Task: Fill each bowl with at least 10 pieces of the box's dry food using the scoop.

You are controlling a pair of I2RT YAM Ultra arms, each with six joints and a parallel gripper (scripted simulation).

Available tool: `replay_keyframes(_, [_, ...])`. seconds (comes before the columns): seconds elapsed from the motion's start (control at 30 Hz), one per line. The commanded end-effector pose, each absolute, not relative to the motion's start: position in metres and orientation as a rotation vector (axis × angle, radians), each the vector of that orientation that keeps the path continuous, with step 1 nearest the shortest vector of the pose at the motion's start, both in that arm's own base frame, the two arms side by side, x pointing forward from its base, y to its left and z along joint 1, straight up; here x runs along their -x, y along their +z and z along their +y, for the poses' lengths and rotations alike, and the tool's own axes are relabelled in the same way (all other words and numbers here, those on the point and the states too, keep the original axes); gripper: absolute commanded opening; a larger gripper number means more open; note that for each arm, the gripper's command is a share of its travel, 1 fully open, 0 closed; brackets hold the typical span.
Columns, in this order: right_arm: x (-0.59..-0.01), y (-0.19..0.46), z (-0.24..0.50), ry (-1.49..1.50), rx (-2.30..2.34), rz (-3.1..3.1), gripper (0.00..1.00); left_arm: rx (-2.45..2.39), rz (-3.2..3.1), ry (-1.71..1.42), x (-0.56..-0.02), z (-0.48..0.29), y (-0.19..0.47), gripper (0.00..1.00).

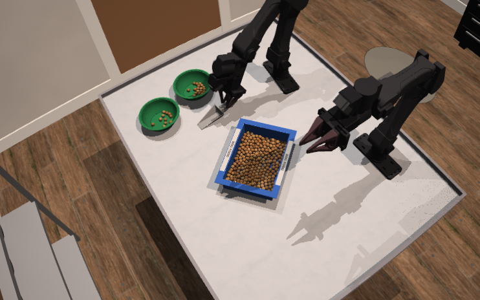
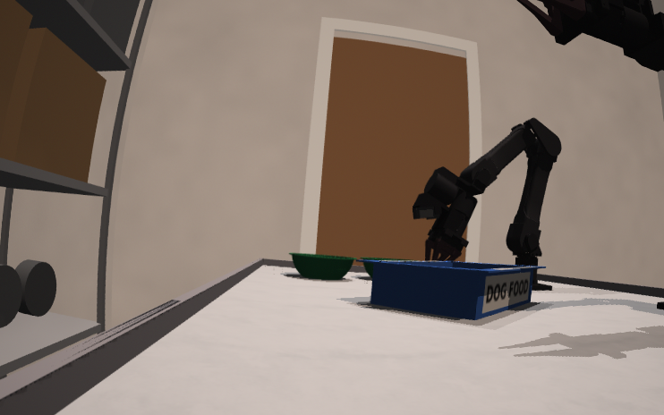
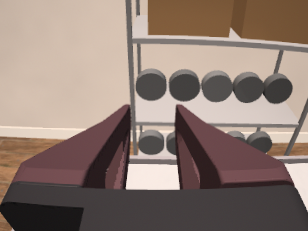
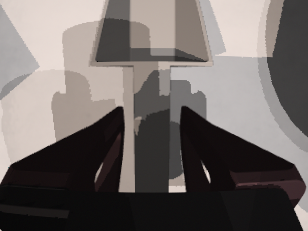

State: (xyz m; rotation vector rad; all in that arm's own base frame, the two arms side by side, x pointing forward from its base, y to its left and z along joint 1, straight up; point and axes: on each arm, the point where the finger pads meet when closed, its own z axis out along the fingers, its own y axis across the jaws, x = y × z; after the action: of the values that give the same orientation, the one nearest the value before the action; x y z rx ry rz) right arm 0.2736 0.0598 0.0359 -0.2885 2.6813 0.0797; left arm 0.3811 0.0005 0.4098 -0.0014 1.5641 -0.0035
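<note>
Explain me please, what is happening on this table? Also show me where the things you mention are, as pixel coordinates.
The right gripper (image 1: pixel 229 106) (image 4: pixel 152 116) has its fingers open around the handle of a metal scoop (image 1: pixel 211 118) (image 4: pixel 152 29), which lies empty between the bowls and the blue dog food box (image 1: pixel 220 176) (image 2: pixel 421 288). Both green bowls (image 1: pixel 147 121) (image 2: pixel 322 266) (image 1: pixel 180 88) hold some food pieces. The left gripper (image 1: pixel 303 148) (image 3: pixel 153 114) hovers off to the box's other side, holding nothing.

Toward the table's door-side edge, the right gripper hides part of the scoop's handle in the top view. The exterior view loses the scoop behind the blue box, which also covers part of one green bowl.
</note>
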Motion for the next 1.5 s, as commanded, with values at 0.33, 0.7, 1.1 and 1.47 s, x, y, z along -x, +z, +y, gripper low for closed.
replay_keyframes(0.33, [-0.291, 0.079, 0.065, 0.087, 0.295, 2.602, 0.32, 0.003, 1.521, 0.002, -0.378, 0.002, 0.429, 0.26])
replay_keyframes(0.7, [-0.282, 0.117, 0.063, 0.085, 0.297, 2.625, 0.32, 0.003, 1.521, 0.002, -0.378, 0.002, 0.429, 0.26])
replay_keyframes(1.1, [-0.294, 0.122, 0.066, 0.092, 0.291, 2.562, 0.32, 0.003, 1.521, 0.002, -0.378, 0.002, 0.429, 0.26])
replay_keyframes(1.47, [-0.356, 0.188, 0.052, 0.081, 0.163, 2.269, 0.32, 0.003, 1.539, 0.011, -0.380, 0.004, 0.424, 0.26])
